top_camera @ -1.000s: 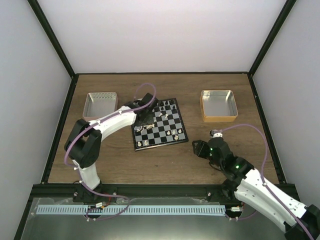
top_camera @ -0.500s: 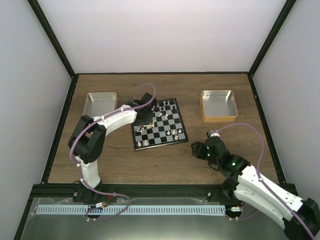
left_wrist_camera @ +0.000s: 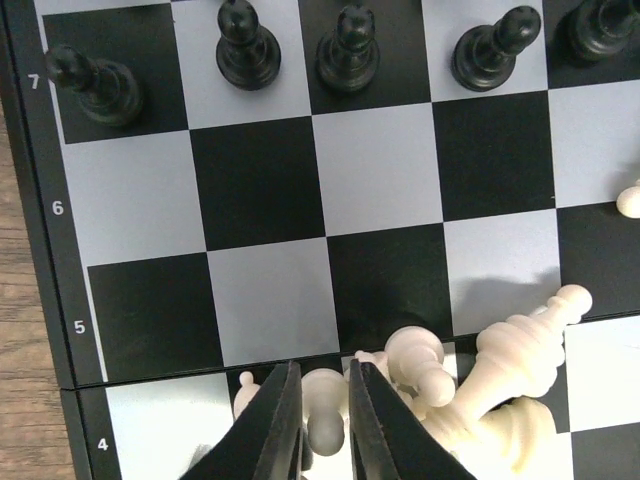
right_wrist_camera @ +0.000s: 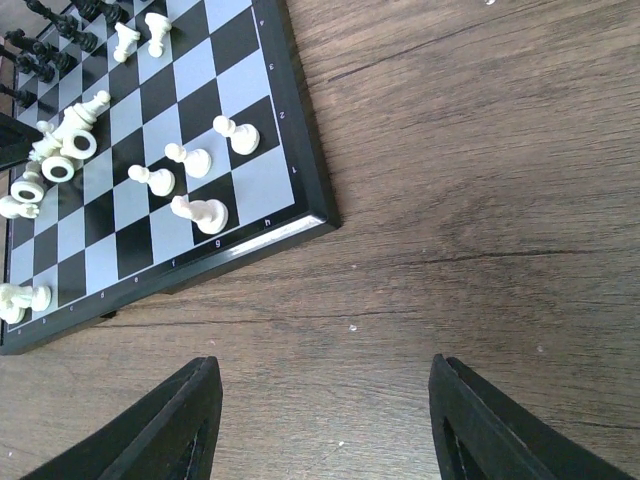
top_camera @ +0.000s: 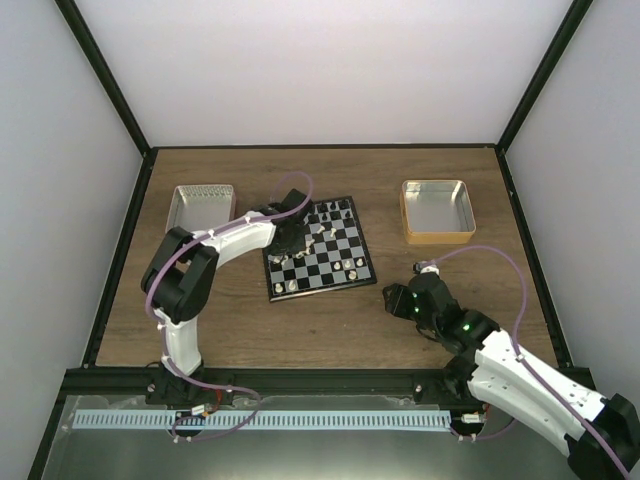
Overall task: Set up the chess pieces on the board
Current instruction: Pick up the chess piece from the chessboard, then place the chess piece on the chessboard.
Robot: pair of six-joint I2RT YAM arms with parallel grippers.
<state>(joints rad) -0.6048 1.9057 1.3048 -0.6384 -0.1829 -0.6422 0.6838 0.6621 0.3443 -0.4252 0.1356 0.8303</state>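
Some chess pieces (left_wrist_camera: 500, 370) lie tumbled in a heap on the board (top_camera: 325, 268), mid-table, where the left gripper (left_wrist_camera: 325, 385) pinches one cream pawn (left_wrist_camera: 325, 428) between narrow jaws. The right gripper (right_wrist_camera: 325, 410) hangs with jaws spread wide over bare table (right_wrist_camera: 450, 200), just off the board's near edge.

1\. The board (top_camera: 325, 289): small and square, with black and white chequers and a thin dark border marked with numbers and letters. It lies flat near the table's middle, a little toward the left edge, and is turned slightly askew.

2\. The chess pieces (left_wrist_camera: 510, 360): tiny, cream-white and black. Several lie toppled in a heap mid-board, toward its left side. One pawn (left_wrist_camera: 325, 430) from the heap is nipped in the left pincer (left_wrist_camera: 324, 372). Four stand upright by the board's near right corner, and two stand by its near left corner.
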